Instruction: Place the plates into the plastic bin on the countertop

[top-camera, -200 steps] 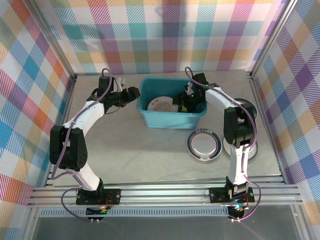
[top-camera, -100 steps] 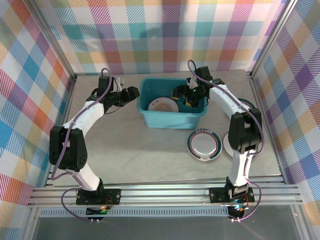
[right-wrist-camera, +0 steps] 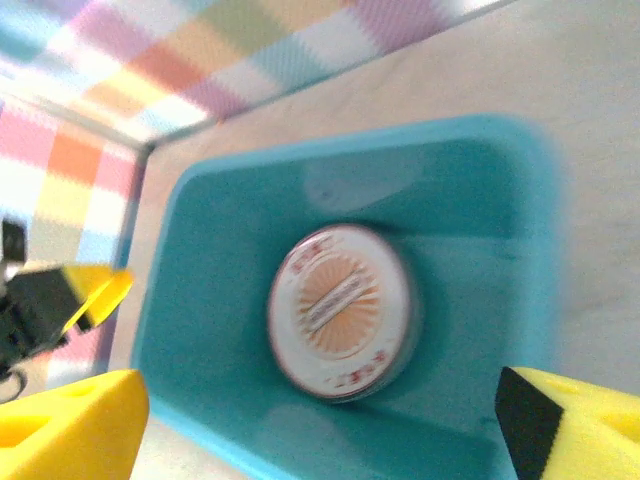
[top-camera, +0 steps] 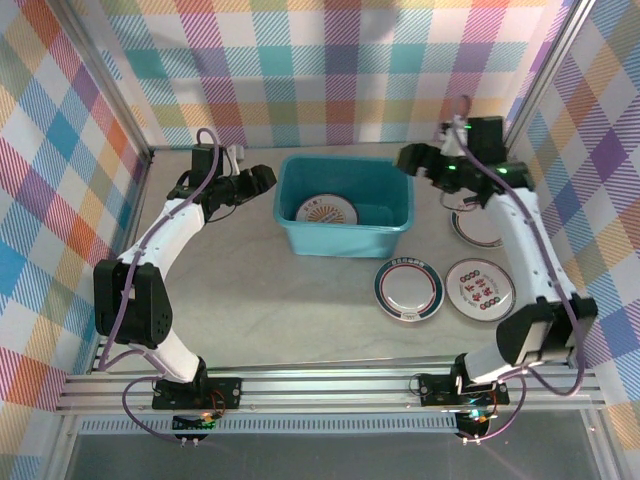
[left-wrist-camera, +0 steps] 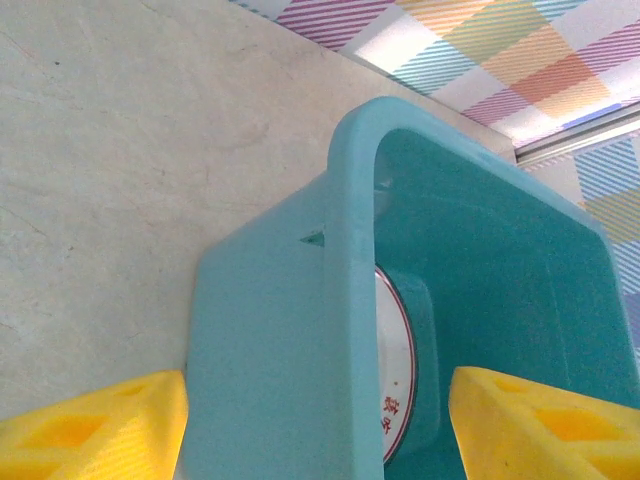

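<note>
1. Right gripper [top-camera: 412, 160] is out of the plastic bin [top-camera: 345, 240], jaws spread and empty, by its far-right corner; orange-centred plate [top-camera: 324, 209] lies flat inside.
2. Left gripper [top-camera: 258, 182] unmoved: jaws apart astride bin's left wall, not clamped.
3. 3 plates [top-camera: 408, 289] wait at countertop's [top-camera: 260, 290] right edge, so job unfinished.
4. Beige marble-look top, plaid walls [top-camera: 330, 70], metal rail [top-camera: 330, 385] at near edge.

The light is bright, white and even, and it comes from above. On the countertop [top-camera: 260, 290] the shadows are soft and short; a faint one lies along the near wall of the plastic bin [top-camera: 345, 240]. The top picture is sharp except for the blurred right arm. In the left wrist view the bin's rim is sharp too, with a small pale sheen near its corner. The right wrist picture is blurred all over: the pattern of the plate [right-wrist-camera: 340, 310] inside the bin is smeared.
</note>
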